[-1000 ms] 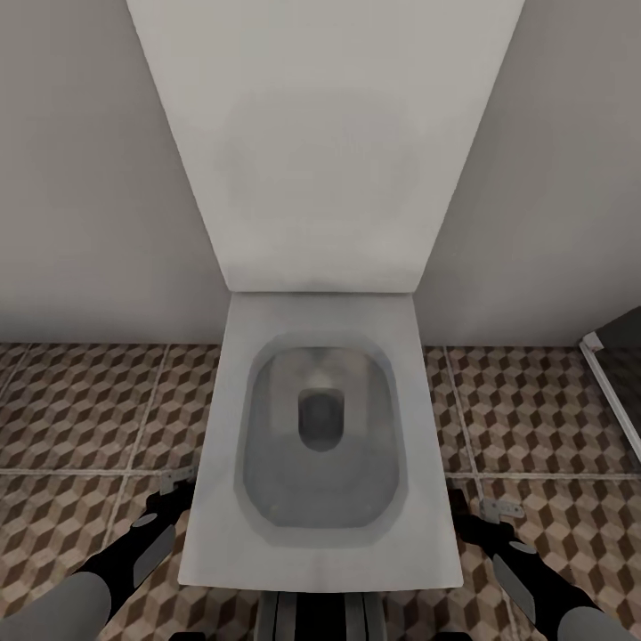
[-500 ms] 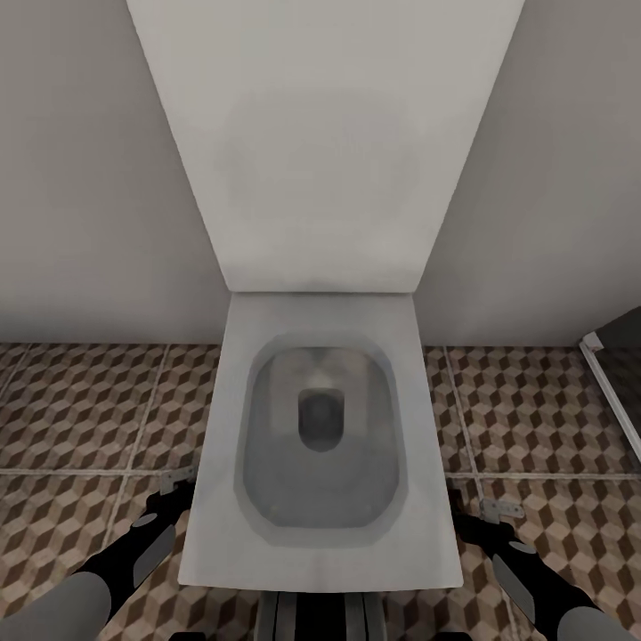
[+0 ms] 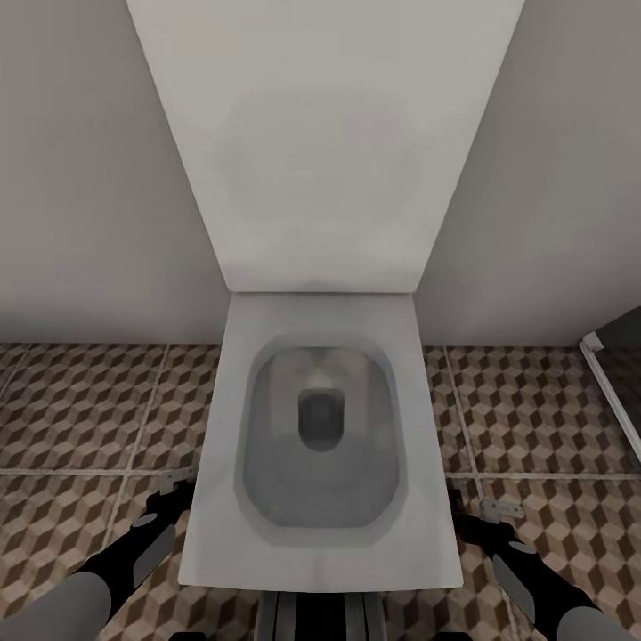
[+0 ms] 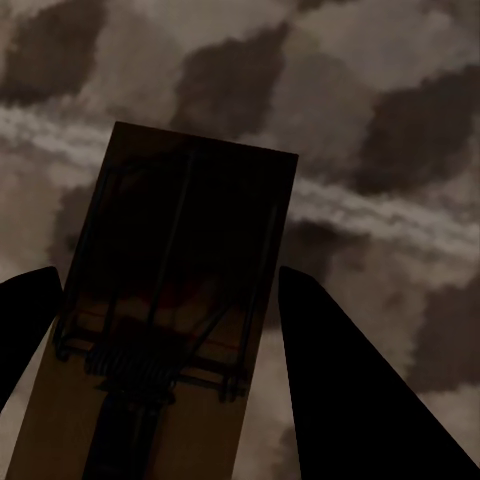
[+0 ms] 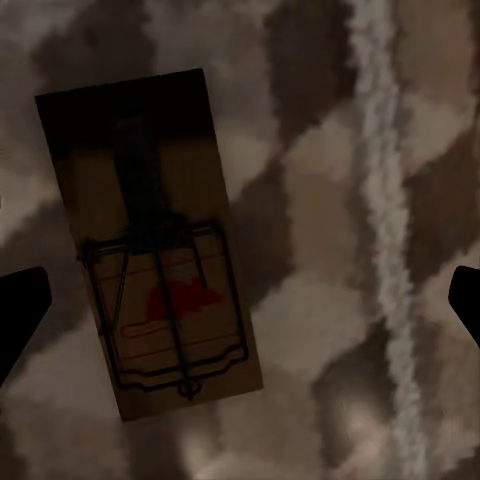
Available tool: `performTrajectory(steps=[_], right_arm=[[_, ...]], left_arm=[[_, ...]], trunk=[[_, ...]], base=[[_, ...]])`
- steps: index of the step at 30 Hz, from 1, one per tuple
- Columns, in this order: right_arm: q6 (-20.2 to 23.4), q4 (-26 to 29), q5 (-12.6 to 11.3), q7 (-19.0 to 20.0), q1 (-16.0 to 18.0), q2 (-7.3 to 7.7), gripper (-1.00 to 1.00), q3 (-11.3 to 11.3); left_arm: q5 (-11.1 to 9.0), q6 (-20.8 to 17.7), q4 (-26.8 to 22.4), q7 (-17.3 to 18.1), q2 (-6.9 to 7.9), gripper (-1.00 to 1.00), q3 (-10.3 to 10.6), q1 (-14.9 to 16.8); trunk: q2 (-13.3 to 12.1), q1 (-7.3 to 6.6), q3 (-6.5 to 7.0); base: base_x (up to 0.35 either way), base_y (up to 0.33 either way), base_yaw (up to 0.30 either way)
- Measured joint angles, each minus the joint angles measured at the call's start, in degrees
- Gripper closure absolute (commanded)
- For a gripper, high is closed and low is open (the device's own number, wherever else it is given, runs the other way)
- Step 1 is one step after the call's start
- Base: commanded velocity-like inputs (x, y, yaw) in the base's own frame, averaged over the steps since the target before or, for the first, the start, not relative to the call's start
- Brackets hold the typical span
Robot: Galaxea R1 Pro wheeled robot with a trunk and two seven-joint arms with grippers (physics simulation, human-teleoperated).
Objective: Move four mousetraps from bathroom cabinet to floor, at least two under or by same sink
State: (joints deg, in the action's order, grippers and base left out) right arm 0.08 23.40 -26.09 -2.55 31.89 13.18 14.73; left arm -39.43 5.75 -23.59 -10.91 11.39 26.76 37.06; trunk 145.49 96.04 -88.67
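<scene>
In the left wrist view a tan mousetrap with dark wire parts sits right between the two dark fingers of my left gripper, which is shut on it just above the cube-patterned bathroom floor. Another mousetrap, with a red spot, lies flat on the bathroom floor below my right gripper, whose fingers stand wide open and apart from it. In the head view my left gripper and right gripper hang low on either side of the toilet. The cabinet and the bathroom sink are out of view.
A white toilet with its lid up stands straight ahead against a grey wall, between my two arms. Patterned tiles spread to both sides. A white-framed dark panel sits at the right edge.
</scene>
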Motion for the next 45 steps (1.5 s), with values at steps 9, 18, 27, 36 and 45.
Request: performTrajectory(steps=[9, 18, 27, 36, 45], right_arm=[[0.0, 0.0, 0.0, 0.0, 0.0, -0.05, -1.00, 0.0], [0.0, 0.0, 0.1, 0.0, 0.0, -0.04, -1.00, 0.0], [0.0, 0.0, 0.1, 0.0, 0.0, -0.06, -1.00, 0.0], [0.0, 0.0, 0.1, 0.0, 0.0, -0.06, -1.00, 0.0], [0.0, 0.0, 0.1, 0.0, 0.0, -0.06, -1.00, 0.0]], left_arm=[[0.0, 0.3, 0.0, -0.1, 0.20, 1.00, -0.1, 0.0], [-0.2, 1.0, 0.3, -0.5, 0.47, 1.00, -0.4, 0.0], [-0.4, 7.4, 6.3, -0.6, 0.31, 1.00, -0.3, 0.1], [-0.5, 8.5, 8.7, -0.7, 0.14, 1.00, -0.3, 0.1], [-0.5, 8.5, 10.4, -0.7, -0.03, 1.00, -0.3, 0.1]], trunk=[[0.0, 0.00, 0.00], [0.0, 0.00, 0.00], [0.0, 0.00, 0.00], [0.0, 0.00, 0.00], [0.0, 0.00, 0.00]], base=[[0.000, 0.000, 0.000], [0.000, 0.000, 0.000], [0.000, 0.000, 0.000], [0.000, 0.000, 0.000], [0.000, 0.000, 0.000]])
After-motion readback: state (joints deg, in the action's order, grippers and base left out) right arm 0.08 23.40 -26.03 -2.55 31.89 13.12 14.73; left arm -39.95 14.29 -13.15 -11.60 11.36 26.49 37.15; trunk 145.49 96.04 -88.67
